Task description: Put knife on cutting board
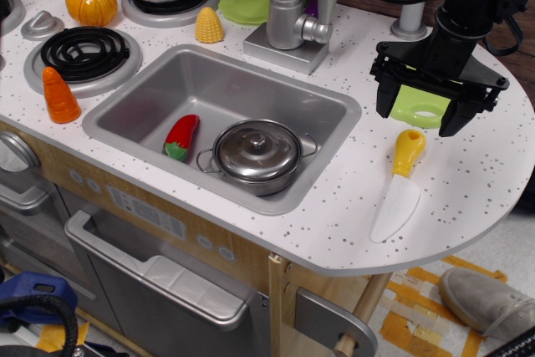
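The knife lies flat on the white counter to the right of the sink, yellow-orange handle pointing away, white blade toward the front edge. The lime-green cutting board lies just beyond the handle, mostly covered by my gripper; its oval hole shows. My gripper hangs over the board with its two black fingers spread wide on either side of it. It is open and holds nothing. It is a short way behind the knife handle.
The sink holds a lidded steel pot and a red pepper. The faucet stands behind it. A round light-green plate, a corn, a carrot and burners sit to the left. The counter's rounded edge lies close to the knife tip.
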You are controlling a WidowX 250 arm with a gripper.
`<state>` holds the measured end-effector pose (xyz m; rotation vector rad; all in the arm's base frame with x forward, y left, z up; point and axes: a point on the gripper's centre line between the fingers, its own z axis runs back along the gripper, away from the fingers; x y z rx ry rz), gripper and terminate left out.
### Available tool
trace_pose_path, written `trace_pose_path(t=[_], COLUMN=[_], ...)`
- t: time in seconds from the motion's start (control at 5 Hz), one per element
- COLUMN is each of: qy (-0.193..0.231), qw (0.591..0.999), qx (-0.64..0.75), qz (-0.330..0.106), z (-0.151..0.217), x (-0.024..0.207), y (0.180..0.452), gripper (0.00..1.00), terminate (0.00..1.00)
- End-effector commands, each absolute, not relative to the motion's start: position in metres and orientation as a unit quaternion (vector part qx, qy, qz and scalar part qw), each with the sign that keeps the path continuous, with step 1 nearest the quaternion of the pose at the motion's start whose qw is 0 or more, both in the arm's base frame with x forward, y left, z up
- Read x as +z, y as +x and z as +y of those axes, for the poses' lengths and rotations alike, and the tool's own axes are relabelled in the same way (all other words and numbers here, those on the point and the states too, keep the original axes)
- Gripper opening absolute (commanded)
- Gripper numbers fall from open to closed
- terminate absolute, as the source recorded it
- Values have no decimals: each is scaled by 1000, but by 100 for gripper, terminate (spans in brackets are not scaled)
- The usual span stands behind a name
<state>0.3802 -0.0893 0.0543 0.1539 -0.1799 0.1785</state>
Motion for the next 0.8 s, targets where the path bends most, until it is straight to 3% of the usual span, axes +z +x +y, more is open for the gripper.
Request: trace_pose_path(t=[0.0, 0.6], qy=[77, 57], qw=[989, 990], qx=[89, 68], qz=[-90, -110], z=[-89, -81], x=[54, 42], y=[380, 392], gripper=[100, 100], terminate=[0, 0])
